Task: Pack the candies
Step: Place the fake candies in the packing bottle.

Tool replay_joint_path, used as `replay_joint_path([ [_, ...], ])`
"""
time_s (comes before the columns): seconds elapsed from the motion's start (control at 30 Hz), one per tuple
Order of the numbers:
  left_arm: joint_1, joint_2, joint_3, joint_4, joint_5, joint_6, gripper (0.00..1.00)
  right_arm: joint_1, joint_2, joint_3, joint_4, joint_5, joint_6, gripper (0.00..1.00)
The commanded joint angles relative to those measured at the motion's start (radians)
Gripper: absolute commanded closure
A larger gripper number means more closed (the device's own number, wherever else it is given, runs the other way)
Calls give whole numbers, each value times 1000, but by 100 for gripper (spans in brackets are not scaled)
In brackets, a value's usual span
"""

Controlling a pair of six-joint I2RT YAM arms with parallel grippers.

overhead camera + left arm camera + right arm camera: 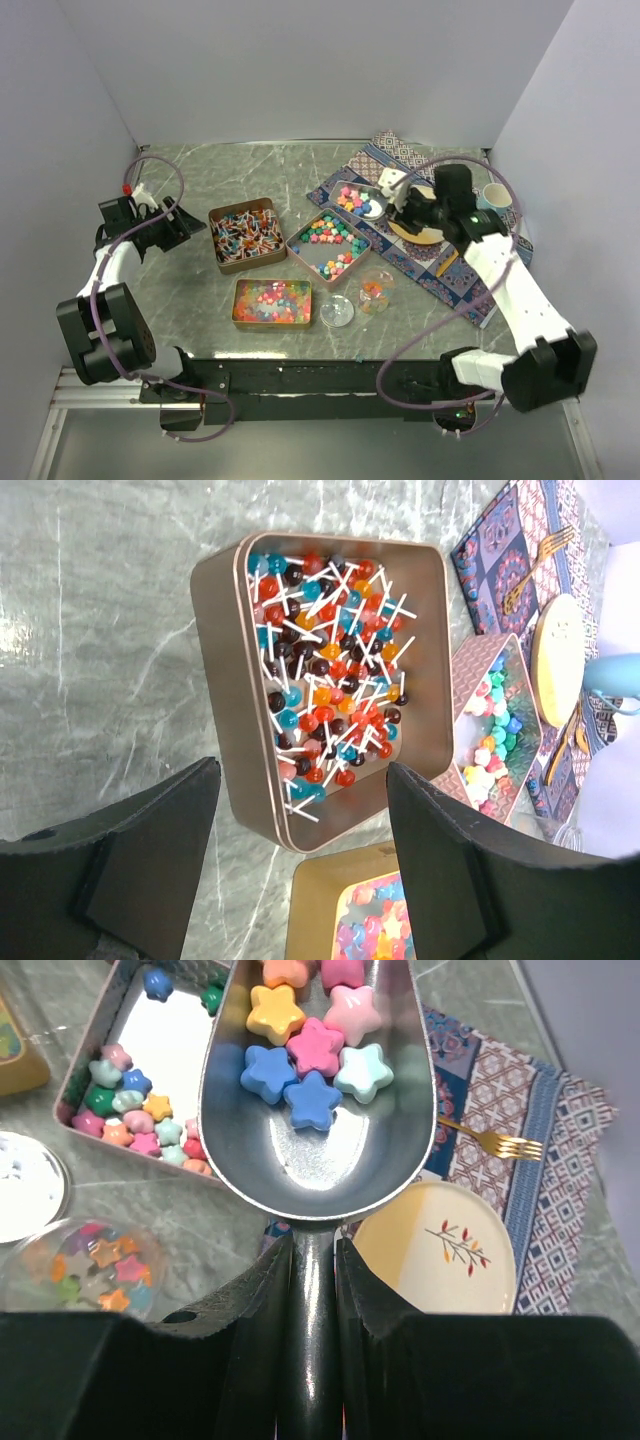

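Observation:
My right gripper (313, 1250) is shut on the handle of a metal scoop (318, 1150), which holds several pastel star candies (300, 1055). In the top view the scoop (362, 200) hangs above the patterned mat, just beyond the copper tin (300, 243) of star candies (330, 233). A clear jar (377, 290) with a few candies stands in front of that tin, its lid (336, 311) lying beside it. My left gripper (185, 222) is open and holds nothing, left of the tin (215, 680) of stick sweets (330, 670).
A third tin (237, 303) of glossy sweets sits near the front edge. On the patterned mat (450, 275) lie a yellow plate (440, 1250), a gold fork (495, 1140) and a pale blue mug (493, 197). Grey walls stand on three sides.

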Motion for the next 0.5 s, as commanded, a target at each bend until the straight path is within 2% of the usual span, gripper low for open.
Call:
replay_joint_path([
  [0.0,5,-37,18,37,10,-11,27,-33,-154,-51,-46,-60,23,100],
  [0.17,5,-28,25,31,13,-11,27,-108,-306,-138,-196,-80,-99,100],
  [0.33,5,-22,26,51,3,-20,27,-210,-382,-154,-372,-121,-207,100],
  [0.47,5,-19,26,36,-9,11,27,-267,-440,-171,-451,-142,-299,100],
])
